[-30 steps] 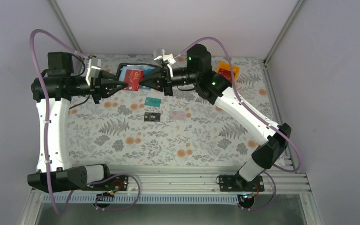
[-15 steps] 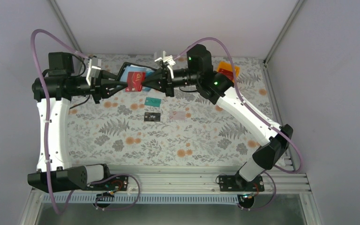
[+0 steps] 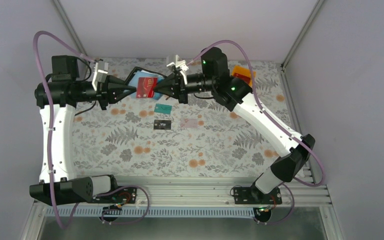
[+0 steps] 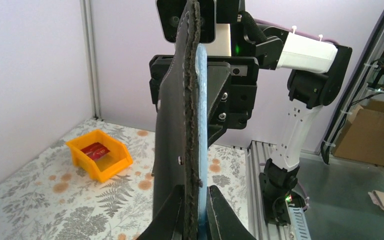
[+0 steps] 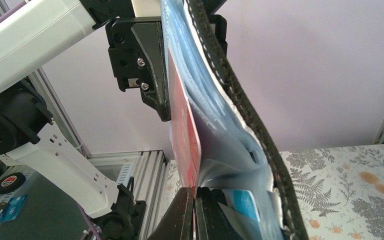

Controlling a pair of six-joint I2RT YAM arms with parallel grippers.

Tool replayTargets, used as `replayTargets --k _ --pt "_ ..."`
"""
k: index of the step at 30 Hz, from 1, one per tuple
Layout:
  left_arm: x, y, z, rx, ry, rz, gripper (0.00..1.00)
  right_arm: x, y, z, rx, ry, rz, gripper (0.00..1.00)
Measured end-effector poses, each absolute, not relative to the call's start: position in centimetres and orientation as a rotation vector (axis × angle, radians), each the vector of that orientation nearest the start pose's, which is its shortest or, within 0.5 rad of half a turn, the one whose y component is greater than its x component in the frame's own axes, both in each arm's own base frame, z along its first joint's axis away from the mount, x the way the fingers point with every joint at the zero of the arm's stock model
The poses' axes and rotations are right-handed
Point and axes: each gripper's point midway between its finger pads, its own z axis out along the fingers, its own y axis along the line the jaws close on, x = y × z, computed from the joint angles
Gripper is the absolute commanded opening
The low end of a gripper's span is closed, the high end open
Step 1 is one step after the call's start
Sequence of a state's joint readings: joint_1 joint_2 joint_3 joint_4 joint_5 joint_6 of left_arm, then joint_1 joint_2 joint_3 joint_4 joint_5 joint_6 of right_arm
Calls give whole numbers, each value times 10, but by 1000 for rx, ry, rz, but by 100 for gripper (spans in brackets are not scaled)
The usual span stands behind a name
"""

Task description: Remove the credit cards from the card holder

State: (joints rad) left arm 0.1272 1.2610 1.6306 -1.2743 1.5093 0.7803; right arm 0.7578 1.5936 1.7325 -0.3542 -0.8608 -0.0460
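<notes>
Above far table [image 3: 205, 145], card holder [image 4: 175, 125] clenched in left claw [image 4: 192, 202]; right claw [image 5: 195, 200] opposite pinches red card [image 5: 185, 135].

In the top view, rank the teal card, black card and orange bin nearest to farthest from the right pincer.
1. teal card, just nearside of the right pincer.
2. black card, farther toward the bases.
3. orange bin, far-right corner.

Above the table [image 3: 130, 145], far back, the card holder [image 3: 132, 75] and one card [image 3: 146, 86] hung between my left gripper [image 3: 131, 89] and right gripper [image 3: 157, 89]. Before them lay three cards [image 3: 163, 124]; a bin [image 3: 243, 71] sat far right.
</notes>
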Motion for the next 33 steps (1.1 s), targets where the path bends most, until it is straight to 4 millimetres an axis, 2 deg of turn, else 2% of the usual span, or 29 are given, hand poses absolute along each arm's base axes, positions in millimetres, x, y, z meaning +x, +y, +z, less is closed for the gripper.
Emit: replayTargets --k 10,20,23,27,30,33 --pt "221 -142 444 1033 1413 -1152 2 234 393 429 -1288 1389 1240 4" --pt "235 -126 447 952 1459 -1126 2 258 378 412 -1199 1499 1263 4" --pt "247 -120 445 909 1525 -1085 2 278 364 408 -1094 1583 1309 4" --pt "280 -105 427 790 1686 -948 2 314 340 394 -881 1745 1349 4" --pt "306 -91 409 687 1794 -856 2 342 320 378 -674 1864 1367 4" --pt "325 -81 396 620 1855 -821 2 376 293 354 -375 1983 1367 4"
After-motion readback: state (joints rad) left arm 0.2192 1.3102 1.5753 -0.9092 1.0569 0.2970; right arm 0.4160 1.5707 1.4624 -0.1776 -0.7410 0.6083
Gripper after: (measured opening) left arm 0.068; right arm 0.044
